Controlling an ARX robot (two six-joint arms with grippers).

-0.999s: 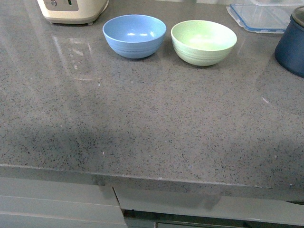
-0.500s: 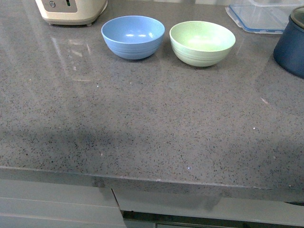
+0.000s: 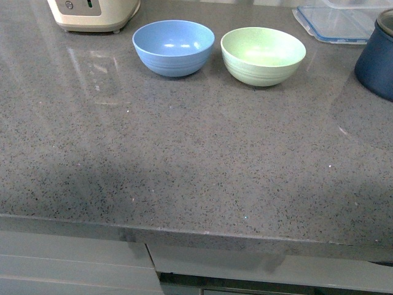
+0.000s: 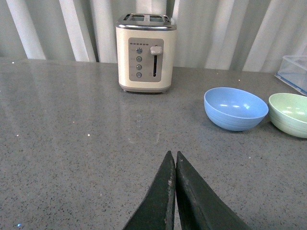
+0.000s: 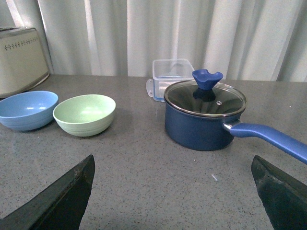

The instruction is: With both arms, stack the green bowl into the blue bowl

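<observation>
The blue bowl and the green bowl stand upright side by side at the back of the grey counter, blue to the left, both empty. Neither arm shows in the front view. In the left wrist view my left gripper is shut and empty, well short of the blue bowl and the green bowl. In the right wrist view my right gripper is open wide and empty, over bare counter, with the green bowl and the blue bowl ahead of it to one side.
A cream toaster stands at the back left of the counter. A dark navy pot with a glass lid and long handle stands at the right, a clear plastic container behind it. The counter's front edge is near.
The front view has shifted slightly; the bowls stand where they were. No arm has come into the front view.
</observation>
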